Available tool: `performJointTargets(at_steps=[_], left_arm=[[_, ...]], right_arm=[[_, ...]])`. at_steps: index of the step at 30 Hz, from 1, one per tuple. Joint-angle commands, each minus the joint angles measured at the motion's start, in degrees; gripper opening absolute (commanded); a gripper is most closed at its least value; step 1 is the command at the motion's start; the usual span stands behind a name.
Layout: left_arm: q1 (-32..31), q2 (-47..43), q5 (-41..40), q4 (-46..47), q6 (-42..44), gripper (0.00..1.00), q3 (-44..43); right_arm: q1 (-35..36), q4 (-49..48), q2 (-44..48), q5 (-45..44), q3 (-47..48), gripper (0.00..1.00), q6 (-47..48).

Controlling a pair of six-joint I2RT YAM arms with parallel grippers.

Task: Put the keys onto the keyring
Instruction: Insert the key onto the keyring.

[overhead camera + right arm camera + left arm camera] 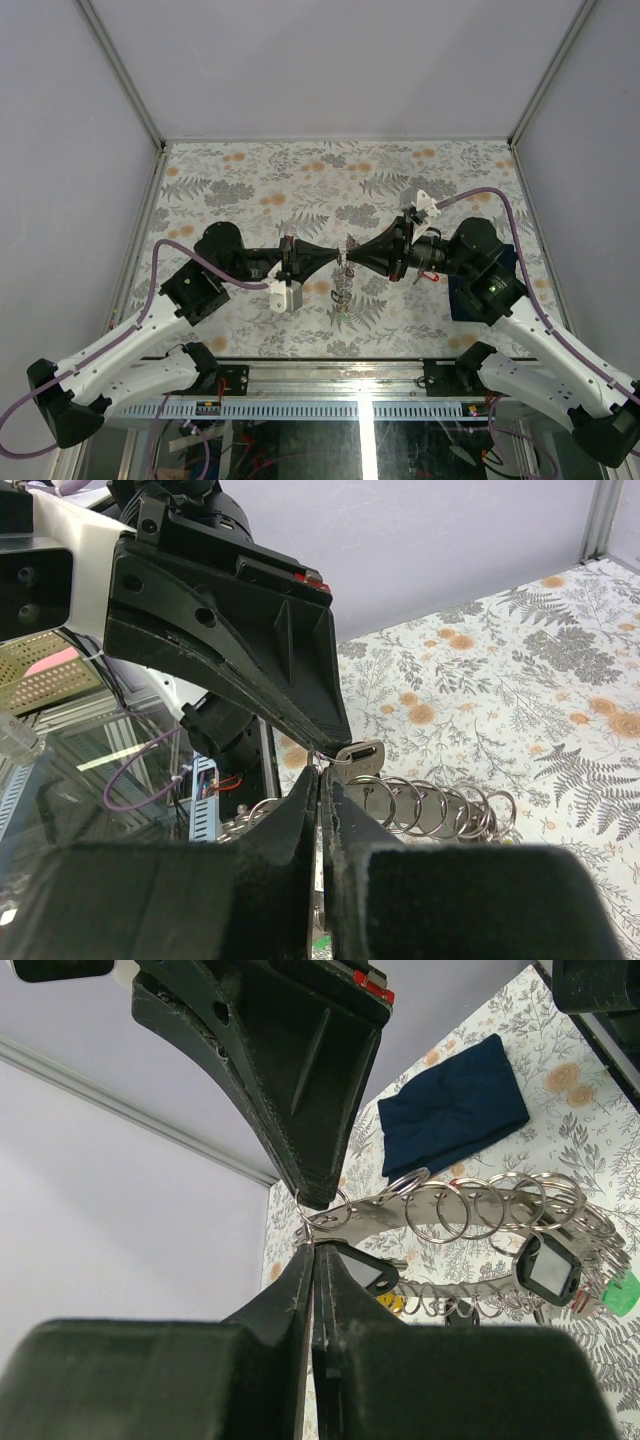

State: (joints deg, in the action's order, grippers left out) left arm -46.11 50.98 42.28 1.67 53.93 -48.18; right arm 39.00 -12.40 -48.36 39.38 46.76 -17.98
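The keyring (450,1210) is a grey metal band strung with several split rings. It hangs above the table between both grippers and also shows in the top view (343,280). My left gripper (315,1247) is shut on the band's near end. My right gripper (322,770) is shut on a small wire ring that carries a silver key (358,753), right at that same end. The two gripper tips nearly touch. Black-headed keys (548,1268) and a green tag (622,1293) hang from the keyring. In the top view my left gripper (337,256) and right gripper (352,257) meet at mid-table.
A folded dark blue cloth (455,1108) lies on the floral table at the right, partly under the right arm (462,300). White walls with metal frame posts enclose the table on three sides. The arm bases and cables lie along the near edge.
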Motion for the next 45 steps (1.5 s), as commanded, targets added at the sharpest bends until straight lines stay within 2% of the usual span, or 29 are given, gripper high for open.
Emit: performJointTargets(at_steps=[1,22,34,38,42,45], left_arm=[[-0.15,0.28,2.03,-1.59,0.98,0.0,-1.99],[-0.25,2.28,3.68,-5.69,1.82,0.0,-4.05],[-0.28,1.75,2.99,-5.07,1.19,0.0,-3.74],[-0.23,1.87,4.19,-2.78,-0.72,0.0,-3.48],[-0.22,2.28,4.48,-1.97,-2.11,0.01,-3.93],[-0.22,2.06,4.26,-1.82,-3.25,0.13,-4.62]], right_arm=[[0.19,-5.68,2.02,-4.22,2.93,0.0,0.49],[0.19,-9.83,1.96,-5.22,1.4,0.0,-1.87],[0.2,-6.32,3.61,-7.22,1.63,0.0,1.23],[0.2,-10.47,2.66,-6.55,0.6,0.0,-1.3],[0.2,-19.79,1.77,-5.98,-1.88,0.0,-5.57],[0.15,-25.92,1.99,-6.3,-4.07,0.0,-7.3]])
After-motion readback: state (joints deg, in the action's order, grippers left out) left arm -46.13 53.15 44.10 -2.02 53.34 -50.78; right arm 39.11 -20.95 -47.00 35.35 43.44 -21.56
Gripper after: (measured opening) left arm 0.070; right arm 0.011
